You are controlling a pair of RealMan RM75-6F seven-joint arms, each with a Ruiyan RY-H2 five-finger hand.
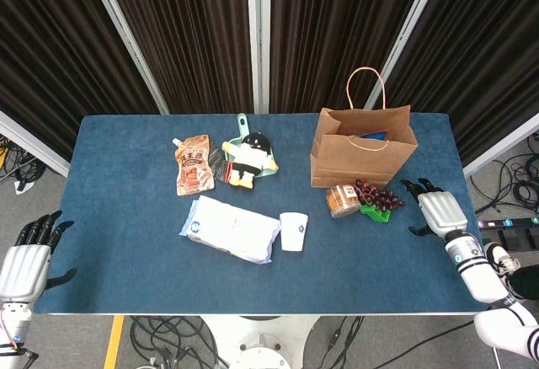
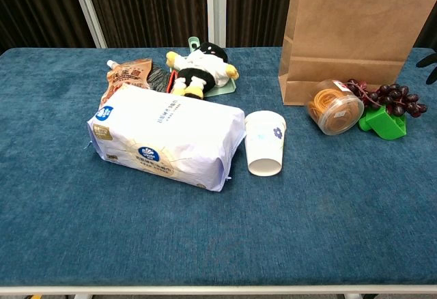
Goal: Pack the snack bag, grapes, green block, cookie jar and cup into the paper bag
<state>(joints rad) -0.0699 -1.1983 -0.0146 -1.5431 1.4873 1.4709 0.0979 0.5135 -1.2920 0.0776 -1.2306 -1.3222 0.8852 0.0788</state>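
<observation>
The brown paper bag (image 1: 362,152) (image 2: 355,26) stands upright at the table's back right, mouth open. In front of it lie the cookie jar (image 1: 342,200) (image 2: 334,106) on its side, the dark grapes (image 1: 379,195) (image 2: 389,97) and the green block (image 1: 376,211) (image 2: 384,122) under them. The white cup (image 1: 293,231) (image 2: 265,143) lies on its side near the middle. The snack bag (image 1: 193,164) (image 2: 126,78) lies at the back left. My right hand (image 1: 438,211) hovers open just right of the grapes; only its fingertips (image 2: 430,67) show in the chest view. My left hand (image 1: 25,259) hangs open off the table's left front corner.
A large white tissue pack (image 1: 231,229) (image 2: 166,135) lies left of the cup. A plush toy (image 1: 248,160) (image 2: 198,68) on a green dustpan sits beside the snack bag. The blue table (image 1: 126,243) has bare room along the front and left.
</observation>
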